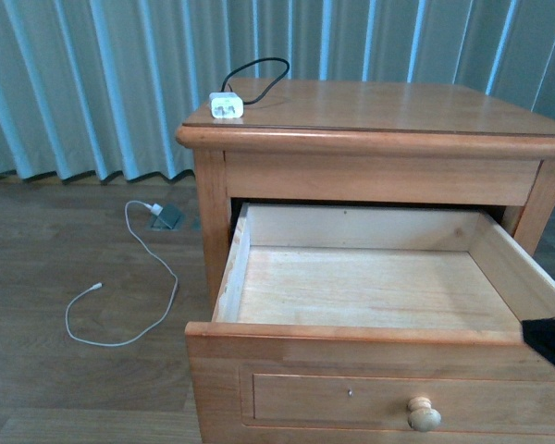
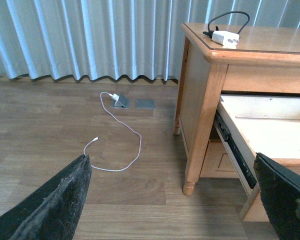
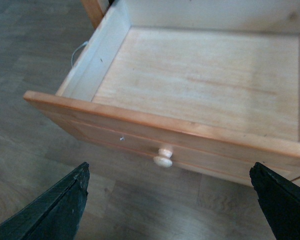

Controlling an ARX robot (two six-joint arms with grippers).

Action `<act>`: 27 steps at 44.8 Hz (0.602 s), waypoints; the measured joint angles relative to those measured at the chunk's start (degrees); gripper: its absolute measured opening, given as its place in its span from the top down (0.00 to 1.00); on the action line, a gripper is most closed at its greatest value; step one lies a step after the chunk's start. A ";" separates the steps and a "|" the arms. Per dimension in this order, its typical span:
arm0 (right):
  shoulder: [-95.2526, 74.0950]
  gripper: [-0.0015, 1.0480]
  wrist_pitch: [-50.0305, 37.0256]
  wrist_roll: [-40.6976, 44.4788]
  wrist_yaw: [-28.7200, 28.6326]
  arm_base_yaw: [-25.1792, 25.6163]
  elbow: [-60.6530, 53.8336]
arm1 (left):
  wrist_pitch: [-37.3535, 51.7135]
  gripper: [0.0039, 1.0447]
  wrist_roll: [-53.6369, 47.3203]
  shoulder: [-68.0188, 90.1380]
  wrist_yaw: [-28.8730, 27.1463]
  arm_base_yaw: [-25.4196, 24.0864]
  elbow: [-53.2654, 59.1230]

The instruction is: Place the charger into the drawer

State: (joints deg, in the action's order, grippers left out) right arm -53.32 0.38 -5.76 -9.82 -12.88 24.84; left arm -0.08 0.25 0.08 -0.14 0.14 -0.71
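A light-wood nightstand [image 1: 398,106] stood on a brown wood-plank floor [image 1: 46,240] before pale blue pleated curtains [image 1: 92,83]. The small white cube charger [image 1: 227,105] lay on the top's front left corner, its black cable looping behind. The upper drawer [image 1: 351,333] stood pulled out, bare pale wood inside. A thin white cable [image 1: 120,344] trailed on the floor to the left. The left gripper [image 2: 171,157] and the right gripper [image 3: 169,166] were both spread wide, grasping nothing.
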 joint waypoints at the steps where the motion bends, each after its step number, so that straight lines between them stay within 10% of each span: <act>1: 2.12 0.08 0.31 0.74 -0.28 0.79 0.00 | 0.00 0.06 0.00 0.00 0.00 0.00 0.00; 27: 28.55 0.08 4.70 4.59 -12.24 17.75 -7.28 | 0.00 0.06 0.00 0.00 0.00 0.00 0.00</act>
State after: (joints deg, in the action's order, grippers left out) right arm -24.77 5.08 -1.17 -22.06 4.86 17.56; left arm -0.08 0.25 0.08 -0.14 0.14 -0.71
